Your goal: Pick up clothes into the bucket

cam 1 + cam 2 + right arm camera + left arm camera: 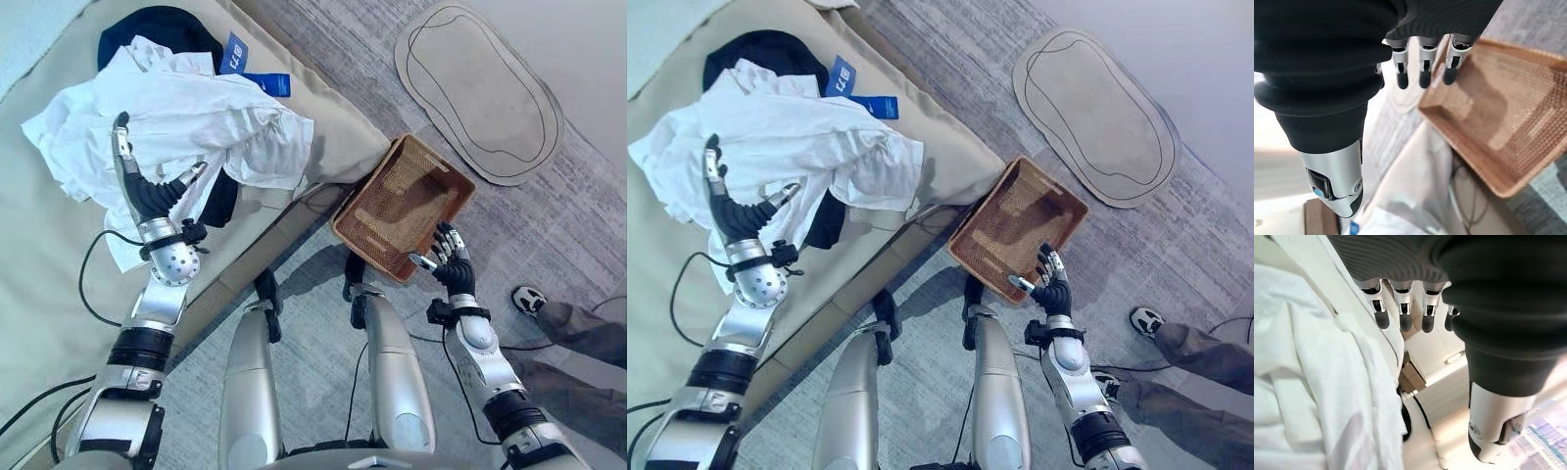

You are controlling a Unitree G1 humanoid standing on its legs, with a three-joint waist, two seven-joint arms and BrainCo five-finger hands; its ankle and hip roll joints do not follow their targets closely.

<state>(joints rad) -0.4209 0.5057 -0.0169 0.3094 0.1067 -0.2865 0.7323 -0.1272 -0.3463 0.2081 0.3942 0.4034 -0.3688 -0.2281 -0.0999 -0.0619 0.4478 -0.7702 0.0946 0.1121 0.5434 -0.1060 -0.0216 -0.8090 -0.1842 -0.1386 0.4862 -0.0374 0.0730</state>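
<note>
A crumpled white garment (186, 127) lies on a beige cushion (49, 284), with a dark garment (162, 24) behind it and partly under it. My left hand (147, 196) is held upright over the white cloth's near edge, open with straight fingers and the thumb spread; its wrist view shows the fingers (1405, 318) close beside the white cloth (1303, 382). The woven brown basket (402, 196) sits on the floor to the right, with nothing in it. My right hand (449, 259) hovers open by the basket's near right edge, its fingers (1424, 73) above the basket (1508, 112).
Two blue tags (235, 54) lie on the cushion near the dark garment. An oval grey mat (480, 88) lies on the carpet beyond the basket. A person's shoe (529, 299) and trouser leg (578, 333) are at the right.
</note>
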